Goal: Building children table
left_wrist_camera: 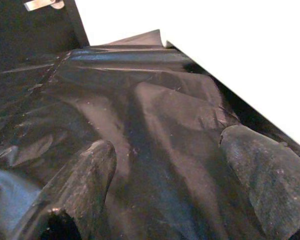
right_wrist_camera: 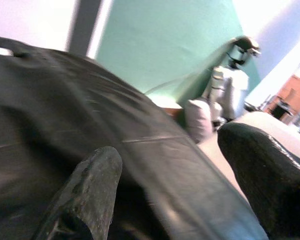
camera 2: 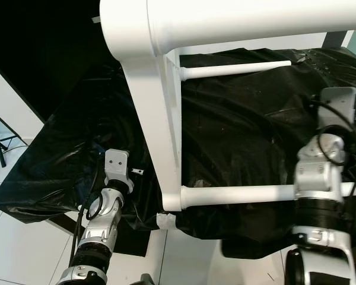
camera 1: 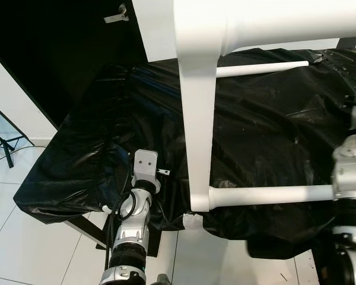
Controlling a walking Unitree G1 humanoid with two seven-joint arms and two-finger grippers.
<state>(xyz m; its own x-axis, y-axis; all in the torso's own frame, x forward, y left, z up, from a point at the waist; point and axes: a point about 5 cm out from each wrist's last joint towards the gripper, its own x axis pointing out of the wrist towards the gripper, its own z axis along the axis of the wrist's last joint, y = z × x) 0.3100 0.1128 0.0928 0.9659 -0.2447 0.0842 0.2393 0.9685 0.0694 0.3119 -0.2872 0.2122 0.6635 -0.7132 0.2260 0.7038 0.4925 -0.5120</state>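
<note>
The white table frame (camera 1: pixel 197 119) stands on the black sheet (camera 1: pixel 267 124), centre. My left gripper (left_wrist_camera: pixel 162 190) and right gripper (right_wrist_camera: pixel 165 185) hover open, empty, either side. Step: positioning. Next move likely requires grasping the near rung (camera 2: pixel 243 193).

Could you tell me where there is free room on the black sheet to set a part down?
The black sheet lies bare between the white frame's upright leg and its two rungs, upper and lower. Another bare stretch lies left of the leg, beyond the left gripper. It is tighter near the right gripper.
</note>
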